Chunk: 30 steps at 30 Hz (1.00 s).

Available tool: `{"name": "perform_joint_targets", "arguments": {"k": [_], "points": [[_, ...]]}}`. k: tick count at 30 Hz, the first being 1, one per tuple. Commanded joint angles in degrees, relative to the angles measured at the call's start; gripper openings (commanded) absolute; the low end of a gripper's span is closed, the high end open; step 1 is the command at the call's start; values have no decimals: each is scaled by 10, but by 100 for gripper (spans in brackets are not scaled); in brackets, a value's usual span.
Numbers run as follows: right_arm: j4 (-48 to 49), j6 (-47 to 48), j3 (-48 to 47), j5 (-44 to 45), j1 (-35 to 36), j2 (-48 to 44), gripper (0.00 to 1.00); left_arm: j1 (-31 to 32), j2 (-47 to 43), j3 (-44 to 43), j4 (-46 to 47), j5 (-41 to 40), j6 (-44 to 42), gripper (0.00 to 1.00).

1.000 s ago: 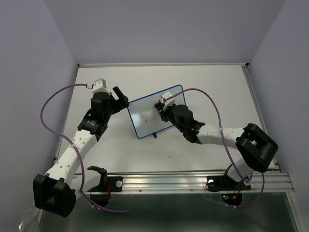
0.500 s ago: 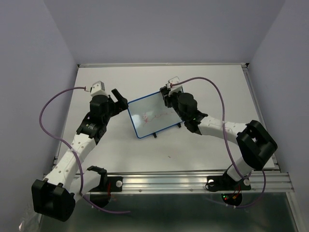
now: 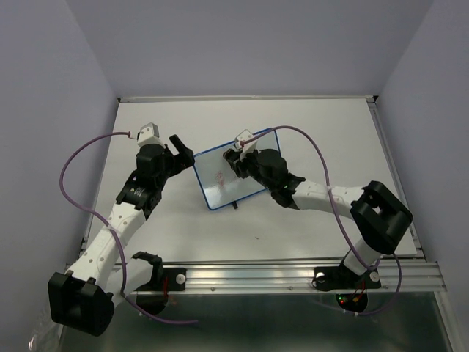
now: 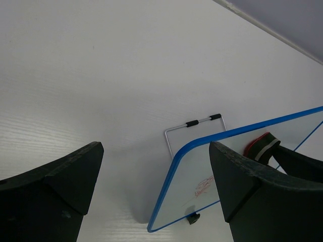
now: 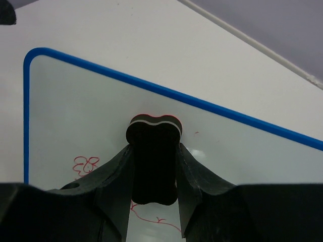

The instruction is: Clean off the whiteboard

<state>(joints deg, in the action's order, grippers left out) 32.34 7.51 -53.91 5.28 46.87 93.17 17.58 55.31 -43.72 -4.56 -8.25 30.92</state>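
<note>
Now, right gripper (image 5: 153,160) clamping eraser (image 5: 153,130), against red-scribbled whiteboard (image 5: 75,113)

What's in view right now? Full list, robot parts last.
whiteboard: one, white with blue frame, propped tilted mid-table
red scribbles: a few, red, on the board's lower left in the right wrist view
eraser: one, black with a red and white layer, pressed on the board
wire stand: one, silver with black sleeves, behind the board
table: one, white, under everything
rail: one, silver, near edge
cables: two, purple, one looping off each wrist
arms: two, white and black, reaching in from the near edge
left end effector: one, black, open, by the board's left edge
right end effector: one, black, closed on the eraser
</note>
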Motion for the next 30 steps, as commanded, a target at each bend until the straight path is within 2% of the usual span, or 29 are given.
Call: {"name": "perform_joint_targets", "arguments": {"k": [1, 7, 10, 15, 20, 30], "points": [[-18, -6, 19, -1, 30, 17, 8, 3, -13, 0, 10, -9, -3, 99], [-23, -27, 57, -30, 41, 8, 8, 3, -13, 3, 13, -8, -2, 99], [-21, -29, 62, -18, 41, -10, 8, 3, -13, 3, 13, -7, -2, 99], [1, -51, 67, 98, 41, -38, 8, 3, -16, 5, 14, -8, -3, 99], [47, -27, 61, 186, 41, -47, 9, 3, -19, 5, 14, -10, -5, 99], [87, -7, 30, 223, 0, -32, 10, 3, -25, 7, 15, -5, -9, 99]]}}
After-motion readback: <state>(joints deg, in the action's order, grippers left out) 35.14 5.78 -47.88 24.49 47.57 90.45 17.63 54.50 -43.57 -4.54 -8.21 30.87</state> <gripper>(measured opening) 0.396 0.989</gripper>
